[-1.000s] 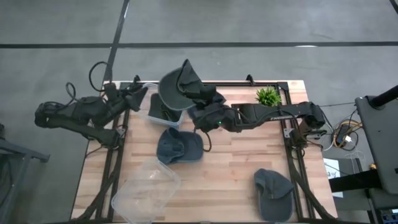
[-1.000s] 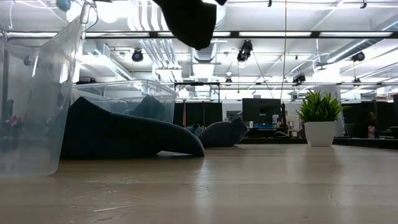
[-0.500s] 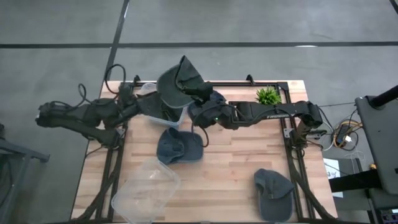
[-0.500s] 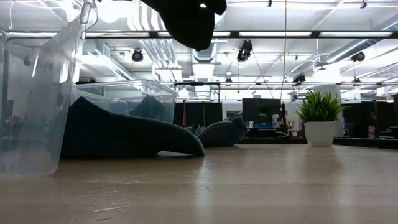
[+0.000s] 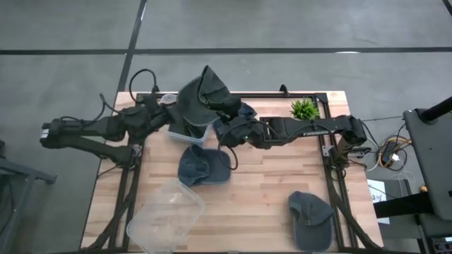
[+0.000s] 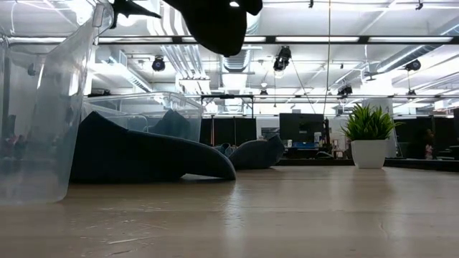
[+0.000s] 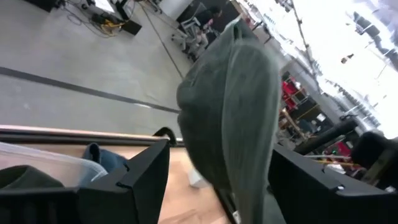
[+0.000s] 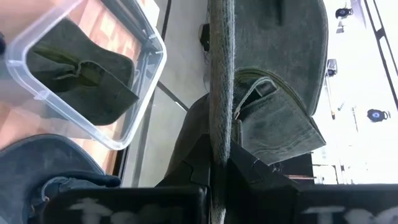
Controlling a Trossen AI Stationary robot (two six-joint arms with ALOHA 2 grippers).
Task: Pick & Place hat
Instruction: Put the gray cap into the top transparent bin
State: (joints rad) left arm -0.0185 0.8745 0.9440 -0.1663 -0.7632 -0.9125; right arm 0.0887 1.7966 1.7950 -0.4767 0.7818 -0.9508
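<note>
A dark grey hat (image 5: pixel 200 97) hangs in the air over the far left of the table, above a clear bin (image 5: pixel 178 131) that holds another hat (image 8: pixel 74 78). My right gripper (image 5: pixel 224 125) is shut on the raised hat, which shows at the top of the low view (image 6: pixel 215 21). My left gripper (image 5: pixel 176 114) has come in from the table's left. It is open, one finger on either side of the raised hat (image 7: pixel 239 118), and I see no touch. Three more hats (image 5: pixel 203 166) (image 5: pixel 311 219) lie on the table. My right gripper pinches a thin edge of the hat (image 8: pixel 217 146) between its two fingers; brim or crown rim, I cannot tell. The fingers come nearly level from the table's right. The hat is lifted clear of the table and the bin, and its crown (image 8: pixel 277 118) stands beside the held edge.
A second clear container (image 5: pixel 166 215) stands upright at the near left, filling the left of the low view (image 6: pixel 43 115). A small potted plant (image 5: pixel 304 108) stands at the far right. Bare wood lies in the middle of the table (image 5: pixel 261 190).
My left gripper has moved toward the table's right edge, up to the raised hat, and its fingers now stand around it. Its fingertip has come into the top of the low view. The right gripper and the hat have stayed in place.
</note>
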